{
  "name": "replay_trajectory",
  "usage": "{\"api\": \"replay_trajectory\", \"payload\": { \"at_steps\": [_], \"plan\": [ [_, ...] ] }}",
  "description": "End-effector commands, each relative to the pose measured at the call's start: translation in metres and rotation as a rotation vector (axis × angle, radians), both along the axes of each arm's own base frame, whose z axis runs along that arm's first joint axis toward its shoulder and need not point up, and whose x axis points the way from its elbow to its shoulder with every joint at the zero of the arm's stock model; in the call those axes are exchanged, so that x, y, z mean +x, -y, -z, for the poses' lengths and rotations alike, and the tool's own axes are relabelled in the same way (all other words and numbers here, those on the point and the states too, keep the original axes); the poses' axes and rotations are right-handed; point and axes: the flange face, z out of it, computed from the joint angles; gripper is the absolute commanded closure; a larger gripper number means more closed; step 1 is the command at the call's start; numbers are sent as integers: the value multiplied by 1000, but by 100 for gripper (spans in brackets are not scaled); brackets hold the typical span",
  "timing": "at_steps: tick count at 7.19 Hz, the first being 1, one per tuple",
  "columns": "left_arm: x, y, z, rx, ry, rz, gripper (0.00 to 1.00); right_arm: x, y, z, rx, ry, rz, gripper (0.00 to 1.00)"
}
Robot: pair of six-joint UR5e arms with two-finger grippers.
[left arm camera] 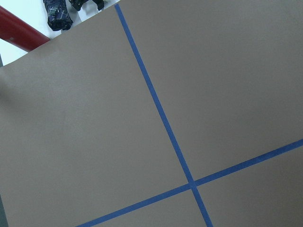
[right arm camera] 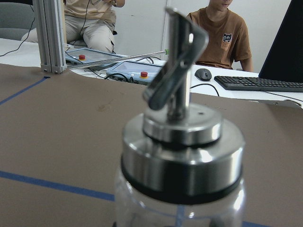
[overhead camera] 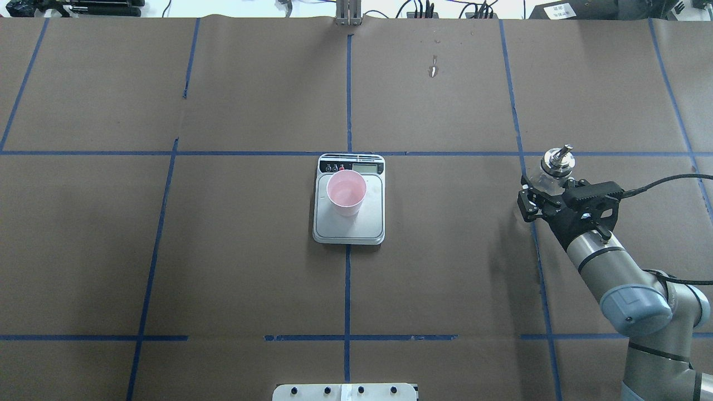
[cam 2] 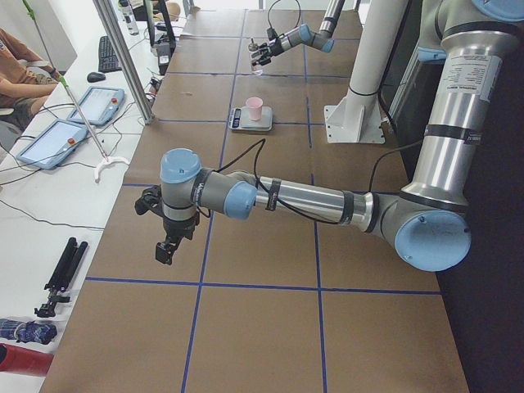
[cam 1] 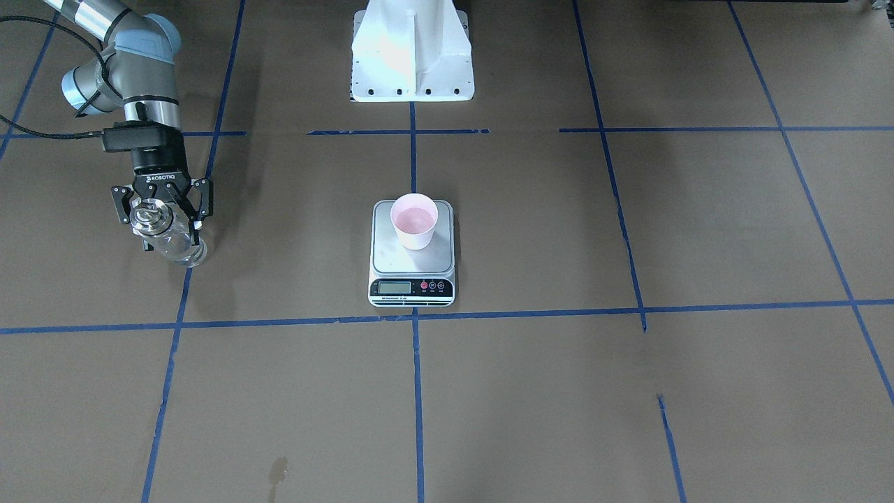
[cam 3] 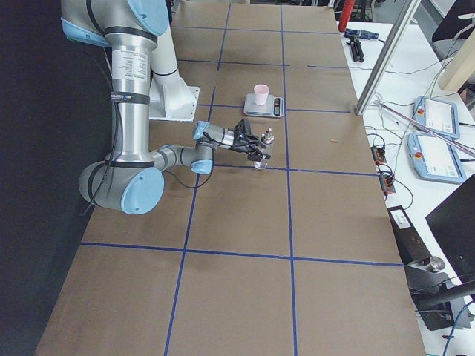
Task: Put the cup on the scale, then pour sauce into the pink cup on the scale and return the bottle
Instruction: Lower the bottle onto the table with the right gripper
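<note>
The pale pink cup point(cam 1: 413, 220) stands upright on the steel plate of the scale point(cam 1: 412, 264) at mid table; it also shows in the overhead view point(overhead camera: 346, 192). My right gripper point(cam 1: 167, 222) is shut on the clear glass bottle point(cam 1: 174, 241), upright and low at the table, far to the scale's right in the overhead view point(overhead camera: 554, 162). The bottle's silver spout cap point(right arm camera: 180, 127) fills the right wrist view. My left gripper point(cam 2: 166, 252) hangs over bare table far from the scale; it is open.
The white robot pedestal point(cam 1: 412, 56) stands behind the scale. A small wet stain point(cam 1: 278, 469) marks the paper near the operators' edge. Operators point(right arm camera: 220, 33), tablets point(cam 2: 102, 102) and a keyboard sit beyond the table's far edge.
</note>
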Motion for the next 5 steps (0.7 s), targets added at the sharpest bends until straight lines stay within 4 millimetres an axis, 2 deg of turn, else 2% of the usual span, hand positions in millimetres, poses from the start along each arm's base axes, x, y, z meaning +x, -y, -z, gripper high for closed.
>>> {"api": "replay_trajectory", "payload": {
  "at_steps": [1,2,5],
  "plan": [
    [0,0,0,0,1,1,0,-1,0,1,2,-2,2,52],
    [0,0,0,0,0,0,0,-1,0,0,2,-1,0,1],
    [1,1,1,2,1,-1,0,0,-1,4,4,6,2,0]
  ]
}}
